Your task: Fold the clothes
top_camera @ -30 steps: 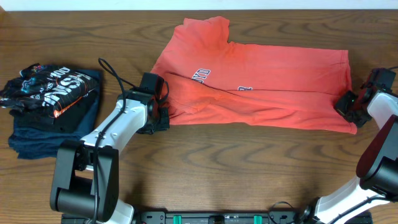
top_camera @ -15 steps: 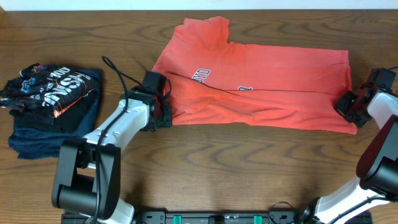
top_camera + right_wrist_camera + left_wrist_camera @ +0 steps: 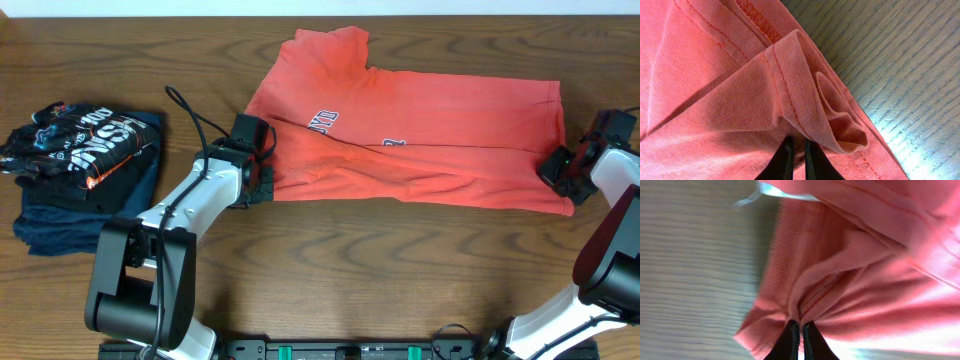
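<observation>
- the orange-red t-shirt (image 3: pixel 420 140) lies spread on the wooden table (image 3: pixel 350 270), in the middle and right of the overhead view, with its long side running left to right.
- the shirt is partly folded over itself: a diagonal crease runs across it, and bits of white lettering show along that crease.
- one sleeve sticks out toward the far edge of the table, at the upper left of the shirt.
- the left tool (image 3: pixel 262 185) sits at the shirt's near-left corner, its fingers drawn tight together and pinching the cloth.
- in the left wrist view the two dark fingertips meet on a bunched ridge of orange fabric; a ribbed band runs beside it, and a white tag (image 3: pixel 760 192) pokes out at the top edge.
- the right tool (image 3: pixel 558 170) is at the shirt's near-right corner, narrow, gripping the stitched hem.
- in the right wrist view the hem corner is rolled over into a small curl just above the fingertips, with bare wood beside it.
- both gripped corners lie low against the table; the shirt between them looks slack and lightly wrinkled.
- a pile of dark garments (image 3: pixel 85 165) with white print sits folded at the far left of the table, well apart from the shirt.
- a black cable (image 3: pixel 190 125) loops up from the left arm.
</observation>
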{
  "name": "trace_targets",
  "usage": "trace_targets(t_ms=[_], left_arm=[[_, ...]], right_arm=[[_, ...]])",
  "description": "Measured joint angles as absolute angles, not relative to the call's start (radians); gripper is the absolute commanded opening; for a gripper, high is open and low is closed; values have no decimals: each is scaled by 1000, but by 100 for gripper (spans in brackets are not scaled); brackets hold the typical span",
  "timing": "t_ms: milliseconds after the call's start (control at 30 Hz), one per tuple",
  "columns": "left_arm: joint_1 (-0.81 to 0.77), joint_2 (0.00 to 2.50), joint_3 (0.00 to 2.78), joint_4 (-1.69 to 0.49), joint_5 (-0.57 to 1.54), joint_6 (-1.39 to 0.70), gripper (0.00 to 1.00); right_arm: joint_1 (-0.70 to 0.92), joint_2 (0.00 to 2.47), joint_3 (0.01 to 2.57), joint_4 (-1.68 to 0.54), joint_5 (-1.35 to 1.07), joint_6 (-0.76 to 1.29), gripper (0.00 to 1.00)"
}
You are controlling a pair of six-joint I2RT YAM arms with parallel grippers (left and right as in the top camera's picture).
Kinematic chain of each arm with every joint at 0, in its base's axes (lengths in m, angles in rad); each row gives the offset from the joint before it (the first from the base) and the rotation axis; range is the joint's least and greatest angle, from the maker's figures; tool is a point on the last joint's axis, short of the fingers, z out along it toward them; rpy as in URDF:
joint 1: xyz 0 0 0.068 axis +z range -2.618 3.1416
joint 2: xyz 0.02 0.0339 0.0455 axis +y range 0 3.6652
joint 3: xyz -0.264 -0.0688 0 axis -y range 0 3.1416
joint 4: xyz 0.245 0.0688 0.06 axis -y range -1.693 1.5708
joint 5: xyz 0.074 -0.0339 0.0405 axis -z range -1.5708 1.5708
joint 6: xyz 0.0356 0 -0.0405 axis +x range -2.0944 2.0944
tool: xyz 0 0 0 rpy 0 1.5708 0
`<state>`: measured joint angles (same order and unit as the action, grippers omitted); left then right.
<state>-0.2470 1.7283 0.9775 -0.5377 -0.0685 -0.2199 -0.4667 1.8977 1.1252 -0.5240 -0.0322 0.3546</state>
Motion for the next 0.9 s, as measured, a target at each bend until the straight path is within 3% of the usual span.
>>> trace_targets(t_ms=[300,533,733,900], left_arm=[[-247,1728,978,-492,-361,-220,6],[-248,1728,978,-572,-308,-220,6],[-248,1728,979,-807,-267,-308,6],[-248,1728,979,-989,-249,-426,6]], right_arm=[[-466,1898,1126,-528,-31,355,9],[-466,1898,1126,-530,-30,355,9],[-466,1897,1131,-572,-19,355,8],[-466,1893,1138,-657,16,383,1]])
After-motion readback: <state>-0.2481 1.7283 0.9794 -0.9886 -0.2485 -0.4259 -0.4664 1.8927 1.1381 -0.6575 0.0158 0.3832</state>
